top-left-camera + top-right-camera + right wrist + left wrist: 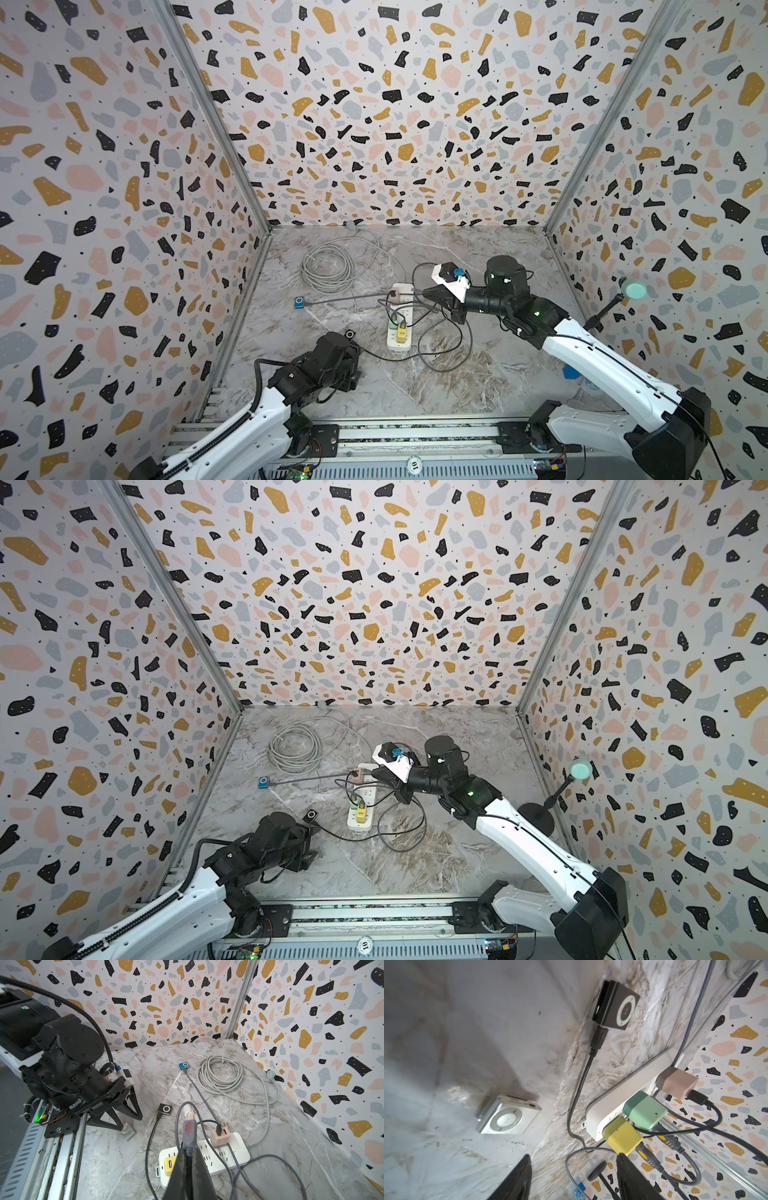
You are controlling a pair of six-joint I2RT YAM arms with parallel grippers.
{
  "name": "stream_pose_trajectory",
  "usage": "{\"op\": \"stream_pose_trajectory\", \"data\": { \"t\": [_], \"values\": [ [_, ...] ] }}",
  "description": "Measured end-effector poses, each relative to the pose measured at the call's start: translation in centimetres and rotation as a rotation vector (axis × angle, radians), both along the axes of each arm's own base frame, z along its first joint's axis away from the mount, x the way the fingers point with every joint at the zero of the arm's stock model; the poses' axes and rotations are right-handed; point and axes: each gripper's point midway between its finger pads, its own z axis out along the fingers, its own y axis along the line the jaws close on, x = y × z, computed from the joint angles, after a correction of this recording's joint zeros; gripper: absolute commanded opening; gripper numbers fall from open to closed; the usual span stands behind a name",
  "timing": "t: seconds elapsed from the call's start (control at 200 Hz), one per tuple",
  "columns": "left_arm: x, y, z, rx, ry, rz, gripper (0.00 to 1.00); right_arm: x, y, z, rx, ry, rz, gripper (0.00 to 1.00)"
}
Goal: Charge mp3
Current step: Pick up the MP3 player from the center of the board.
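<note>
At the table's near left, the silver mp3 player [507, 1114] lies flat on the marble table [623, 1053], just ahead of the left gripper [574, 1180], whose jaws stand apart with nothing between them. Over the white power strip [239, 1150], the right gripper [188, 1155] is clamped on a grey cable plug [189, 1128]. The black mp3 player [165, 1109] and the blue mp3 player [184, 1065] each have a cable attached.
</note>
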Motion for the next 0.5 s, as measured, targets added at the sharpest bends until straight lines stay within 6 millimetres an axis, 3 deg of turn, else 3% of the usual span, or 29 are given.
{"op": "stream_pose_trajectory", "data": {
  "t": [0.135, 0.27, 0.501],
  "values": [
    [-0.9, -0.3, -1.0, 0.036, 0.119, -0.004, 0.56, -0.1, 0.0, -0.4, -0.013, 0.009, 0.005, 0.00],
    [-2.2, 0.1, -2.6, 0.069, 0.210, -0.006, 0.53, -0.2, -0.1, -0.6, -0.022, 0.008, 0.008, 0.00],
    [-2.8, 0.6, -3.3, 0.071, 0.214, -0.001, 0.54, -0.1, 0.0, -1.3, -0.039, 0.024, 0.010, 0.00]
  ]
}}
